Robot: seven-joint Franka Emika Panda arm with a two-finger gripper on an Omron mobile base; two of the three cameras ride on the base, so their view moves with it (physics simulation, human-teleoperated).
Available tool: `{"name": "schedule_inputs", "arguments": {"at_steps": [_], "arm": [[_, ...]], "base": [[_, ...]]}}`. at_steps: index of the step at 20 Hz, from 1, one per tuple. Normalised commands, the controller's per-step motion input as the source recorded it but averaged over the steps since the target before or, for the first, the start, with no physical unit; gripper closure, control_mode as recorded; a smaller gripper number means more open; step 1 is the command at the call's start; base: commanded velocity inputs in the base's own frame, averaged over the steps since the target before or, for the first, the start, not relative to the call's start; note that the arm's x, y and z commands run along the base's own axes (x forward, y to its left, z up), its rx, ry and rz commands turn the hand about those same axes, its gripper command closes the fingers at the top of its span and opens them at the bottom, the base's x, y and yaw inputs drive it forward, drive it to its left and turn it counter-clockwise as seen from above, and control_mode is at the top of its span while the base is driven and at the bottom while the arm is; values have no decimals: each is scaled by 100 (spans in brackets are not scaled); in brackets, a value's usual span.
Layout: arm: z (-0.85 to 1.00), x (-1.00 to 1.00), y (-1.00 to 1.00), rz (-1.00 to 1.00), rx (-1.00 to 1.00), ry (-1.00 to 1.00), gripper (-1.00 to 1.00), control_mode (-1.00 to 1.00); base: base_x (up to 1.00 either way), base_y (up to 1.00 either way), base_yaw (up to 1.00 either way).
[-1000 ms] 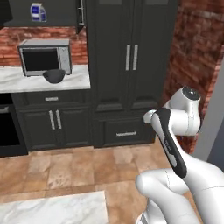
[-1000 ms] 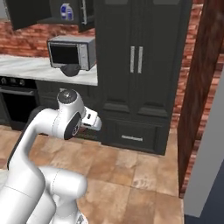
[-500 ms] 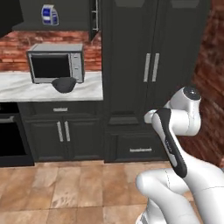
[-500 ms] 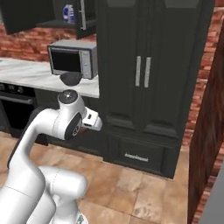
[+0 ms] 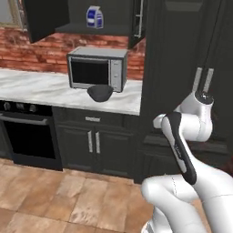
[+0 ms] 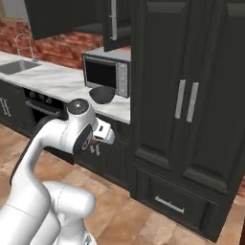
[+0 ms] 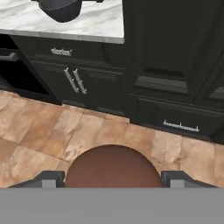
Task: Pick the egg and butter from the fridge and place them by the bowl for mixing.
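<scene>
The gripper (image 7: 113,180) is standing wide, its two dark fingertips (image 7: 52,178) bracketing the egg (image 7: 113,168), a reddish-brown dome sitting at 6 o'clock in the hand view; the jaws are closed on this wide object, so the egg is judged to be held. In the right base view the gripper (image 6: 95,149) is hanging just below the wrist, pointing down toward the floor, with a dark reddish spot between the fingers. Compared with the two earlier pairs of base pictures, the whole scene is sliding: the countertop oven (image 5: 97,68) and the bowl (image 5: 100,92) are moving from the far 9 o'clock edge of the left base view toward its centre, while the arm's pose is staying the same. This indicates that the base is driving, not that the objects are moving. The fridge (image 6: 191,110), with both tall doors shut, is now occupying the 3 o'clock half of the right base view. The bowl (image 6: 101,94) is resting on the marble counter (image 5: 41,86) directly in front of the oven, and it is appearing at 11 o'clock in the hand view (image 7: 61,8). The carry phase for the egg is therefore judged to be under way, with placement beside the bowl not yet done. The butter is not identifiable here, and its fetch is judged to be outstanding.
</scene>
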Motion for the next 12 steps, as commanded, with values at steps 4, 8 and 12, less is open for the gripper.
{"name": "schedule_inputs", "arguments": {"at_steps": [4,8,12], "arm": [[0,0,0,0,0,0,100,100],[0,0,0,0,0,0,100,100],[0,0,0,0,0,0,100,100]], "base": [[59,-6,60],[60,-5,59],[86,9,23]]}}
